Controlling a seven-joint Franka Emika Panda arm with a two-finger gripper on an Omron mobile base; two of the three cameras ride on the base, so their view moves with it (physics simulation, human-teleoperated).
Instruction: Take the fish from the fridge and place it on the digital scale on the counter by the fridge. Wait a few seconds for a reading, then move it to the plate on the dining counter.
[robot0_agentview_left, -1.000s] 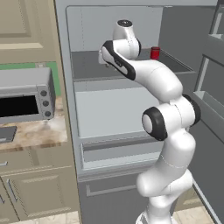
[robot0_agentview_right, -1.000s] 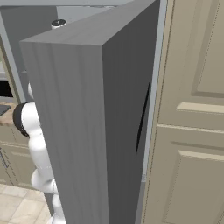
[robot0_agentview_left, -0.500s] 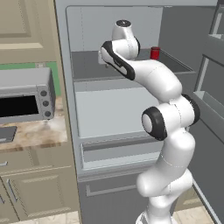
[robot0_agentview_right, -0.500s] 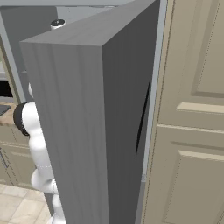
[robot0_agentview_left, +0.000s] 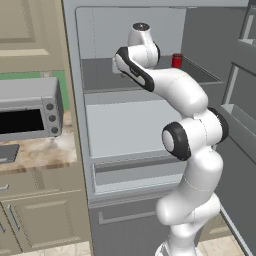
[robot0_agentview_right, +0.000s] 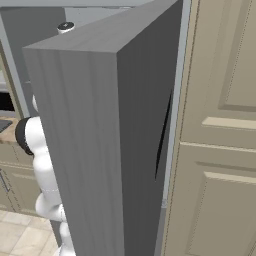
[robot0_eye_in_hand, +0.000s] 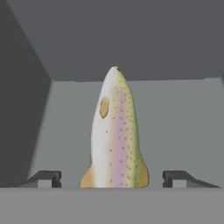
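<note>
The fish (robot0_eye_in_hand: 114, 135) is lying flat on a pale grey shelf inside the fridge (robot0_agentview_left: 130, 125), a pale speckled thing with a pinkish stripe and orange-tan fins. The fridge is tall, grey and metallic, and its door (robot0_agentview_right: 100, 150) is swung open.

Tan panelled tall cupboards (robot0_agentview_right: 220, 125), grey toaster oven (robot0_agentview_left: 30, 107), tiled floor (robot0_agentview_right: 20, 235)
</note>
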